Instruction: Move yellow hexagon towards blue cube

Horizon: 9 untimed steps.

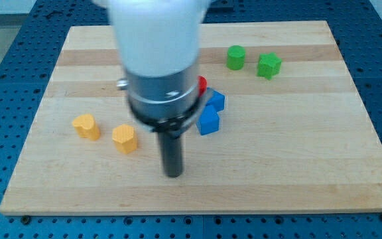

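A yellow hexagon block point(125, 139) lies on the wooden board point(297, 153) left of centre. Another yellow block point(86, 126), rounded like a heart, lies further to the view's left. Two blue blocks lie near the middle: a blue cube point(207, 122) and a second blue block point(215, 100) just above it. My tip point(173, 174) rests on the board to the right of and a little below the yellow hexagon, apart from it, and left of and below the blue cube. The arm's white and grey body hides the board above the rod.
A red block point(202, 84) shows partly behind the arm, next to the upper blue block. A green cylinder point(236, 57) and a green star-like block point(268, 65) lie at the view's upper right. Blue perforated table surrounds the board.
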Each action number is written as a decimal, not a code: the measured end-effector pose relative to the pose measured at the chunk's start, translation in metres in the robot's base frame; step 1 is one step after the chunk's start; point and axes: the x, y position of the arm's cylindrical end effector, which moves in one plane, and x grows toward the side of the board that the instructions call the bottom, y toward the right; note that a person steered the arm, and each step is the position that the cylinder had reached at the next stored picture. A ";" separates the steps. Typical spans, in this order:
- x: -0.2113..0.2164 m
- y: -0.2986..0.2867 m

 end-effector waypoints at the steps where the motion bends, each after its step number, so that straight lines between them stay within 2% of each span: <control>1: 0.000 -0.073; 2: -0.011 -0.109; 4: -0.037 -0.108; 7: -0.066 -0.093; 9: -0.073 -0.054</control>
